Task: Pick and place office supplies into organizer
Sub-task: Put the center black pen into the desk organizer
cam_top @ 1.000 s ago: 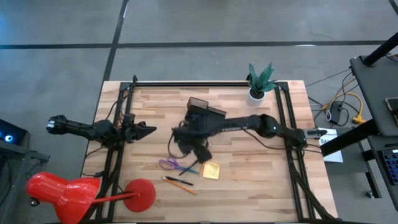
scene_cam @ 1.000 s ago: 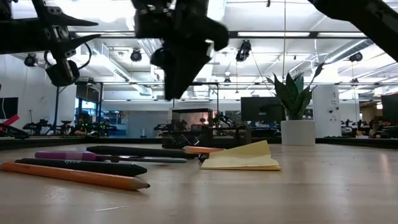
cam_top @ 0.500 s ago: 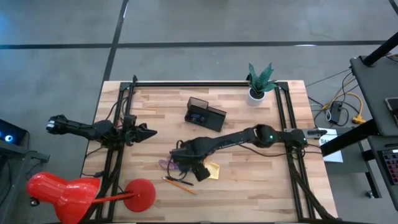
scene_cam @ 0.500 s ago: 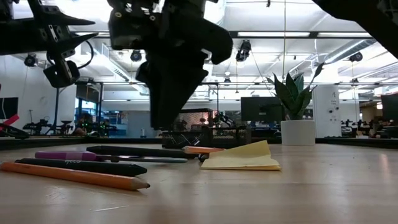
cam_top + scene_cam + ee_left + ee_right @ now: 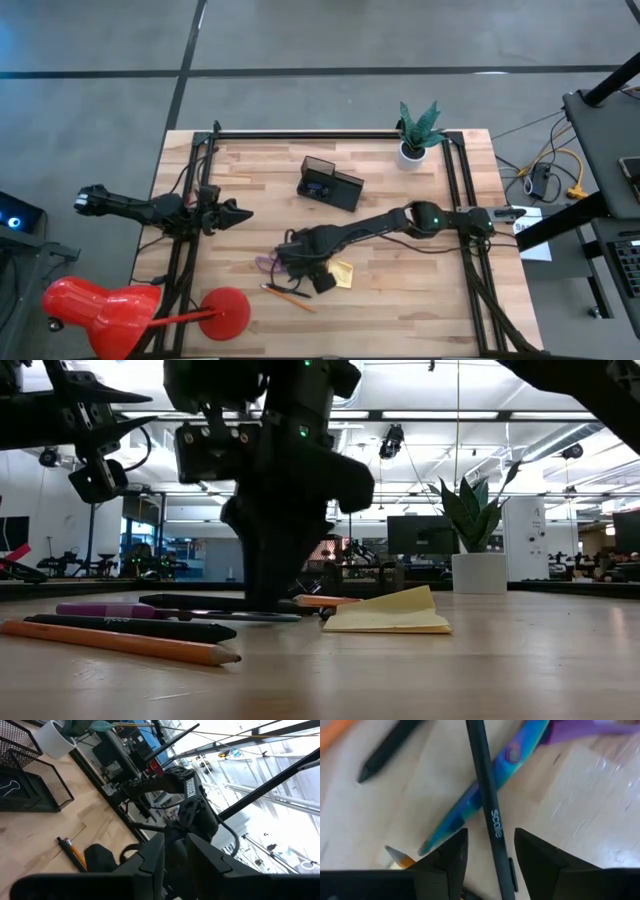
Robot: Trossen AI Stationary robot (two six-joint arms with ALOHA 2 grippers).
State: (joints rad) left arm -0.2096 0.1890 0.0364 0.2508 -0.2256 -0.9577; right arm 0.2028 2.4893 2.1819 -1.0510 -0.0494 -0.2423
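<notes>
Reaching down on the pile, right gripper has jaws apart straddling a black pen lying across the scissors on the table. Next: close on pen, lift, carry to organizer. Left gripper waits, jaws slightly open.

Right hand straddles pen crossing scissors | pencil near | counter beyond note pad unobstructed
</notes>
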